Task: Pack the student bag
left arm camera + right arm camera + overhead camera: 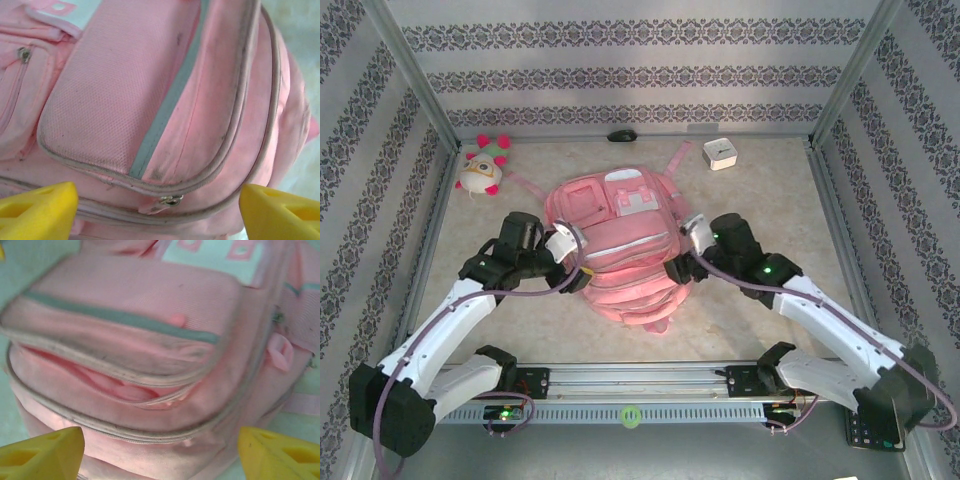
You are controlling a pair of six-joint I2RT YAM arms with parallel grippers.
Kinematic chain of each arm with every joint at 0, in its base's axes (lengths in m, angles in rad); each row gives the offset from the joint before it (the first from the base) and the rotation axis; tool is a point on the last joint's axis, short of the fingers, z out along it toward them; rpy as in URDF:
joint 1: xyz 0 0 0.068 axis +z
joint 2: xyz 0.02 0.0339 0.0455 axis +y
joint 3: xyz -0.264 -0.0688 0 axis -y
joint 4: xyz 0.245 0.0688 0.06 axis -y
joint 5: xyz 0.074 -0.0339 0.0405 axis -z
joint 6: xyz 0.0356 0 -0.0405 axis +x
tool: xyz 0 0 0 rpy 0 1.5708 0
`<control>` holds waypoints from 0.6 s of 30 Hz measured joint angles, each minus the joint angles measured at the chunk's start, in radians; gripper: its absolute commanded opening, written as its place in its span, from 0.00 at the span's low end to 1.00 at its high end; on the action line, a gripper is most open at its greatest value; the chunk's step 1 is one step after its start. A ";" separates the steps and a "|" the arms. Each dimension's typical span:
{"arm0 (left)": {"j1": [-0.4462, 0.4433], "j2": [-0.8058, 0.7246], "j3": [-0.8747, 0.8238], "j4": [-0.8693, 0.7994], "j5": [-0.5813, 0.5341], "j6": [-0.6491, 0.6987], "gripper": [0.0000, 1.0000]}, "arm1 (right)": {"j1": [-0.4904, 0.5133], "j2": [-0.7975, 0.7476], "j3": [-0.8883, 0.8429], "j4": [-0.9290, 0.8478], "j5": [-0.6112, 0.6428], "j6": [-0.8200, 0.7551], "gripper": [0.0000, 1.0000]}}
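The student bag (620, 245), a large pink backpack, lies flat in the middle of the table with its straps toward the back. My left gripper (582, 242) is at its left side and my right gripper (688, 238) at its right side. In the left wrist view the yellow fingers (40, 210) stand wide apart, open, over a closed zipper with a metal pull (170, 201). In the right wrist view the right gripper (160, 452) is also open, its fingers (280, 455) spread above the bag (150, 340). A front compartment (110, 382) gapes partly unzipped, showing pink lining.
A white-and-pink plush toy (483, 167) lies at the back left. A small white box (721, 153) sits at the back right, and a dark flat object (622, 135) rests against the back wall. Patterned walls enclose three sides, and a metal rail (640, 380) runs along the front.
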 measured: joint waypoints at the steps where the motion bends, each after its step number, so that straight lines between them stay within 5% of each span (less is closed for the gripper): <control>1: 0.000 0.014 0.006 -0.016 -0.006 0.052 0.84 | -0.018 -0.022 -0.012 0.001 -0.010 0.055 0.80; 8: 0.000 0.148 0.043 -0.119 -0.062 0.299 0.81 | -0.077 -0.089 -0.167 -0.014 -0.081 0.479 0.78; 18: 0.006 0.230 0.046 -0.132 0.001 0.362 0.61 | -0.040 -0.111 -0.343 0.071 -0.117 0.794 0.66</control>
